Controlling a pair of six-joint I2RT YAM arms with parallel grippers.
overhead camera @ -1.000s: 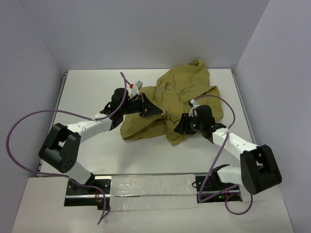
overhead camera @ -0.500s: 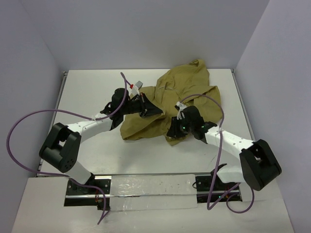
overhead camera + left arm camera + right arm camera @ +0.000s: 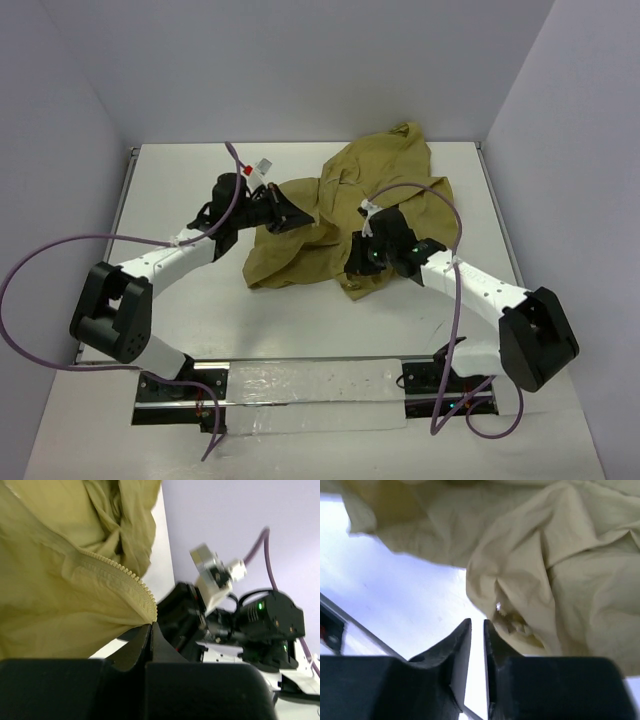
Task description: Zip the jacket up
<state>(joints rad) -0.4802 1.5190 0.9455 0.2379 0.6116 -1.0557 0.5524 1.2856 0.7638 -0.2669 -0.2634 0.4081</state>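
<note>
You see a large olive-tan jacket of thin soft cloth [image 3: 350,195] lying crumpled on the white tabletop [image 3: 170,200]. It spreads between your two hands and reaches beyond them toward the pale lilac far wall [image 3: 300,60].

Your left hand [image 3: 151,626] has its two black fingers pressed together. The jacket's front edge comes down right into their tips, so the hand is clamped on the cloth there. In the left wrist view, a row of pale zipper teeth [image 3: 117,572] runs along that edge, climbing away from the fingertips toward the upper left. Above and left of the fingers, the cloth fills the view in soft folds. To the right of the fingers, past a strip of bare tabletop, sits the black wrist housing [image 3: 270,617] of the other arm, with a small green light [image 3: 259,606] lit on it.

Your right hand [image 3: 477,625] has its fingers a narrow gap apart, and only white tabletop shows between them; it holds nothing. A bunched fold of the jacket lies just ahead and to the right of the fingertips, near them; you cannot tell whether it touches. More cloth stretches across the top of that view, and bare tabletop lies ahead and to the left of the fingers.

From above, the right hand sits at the jacket's near edge and the left hand at its left side. The sleeves cannot be told apart among the folds.
</note>
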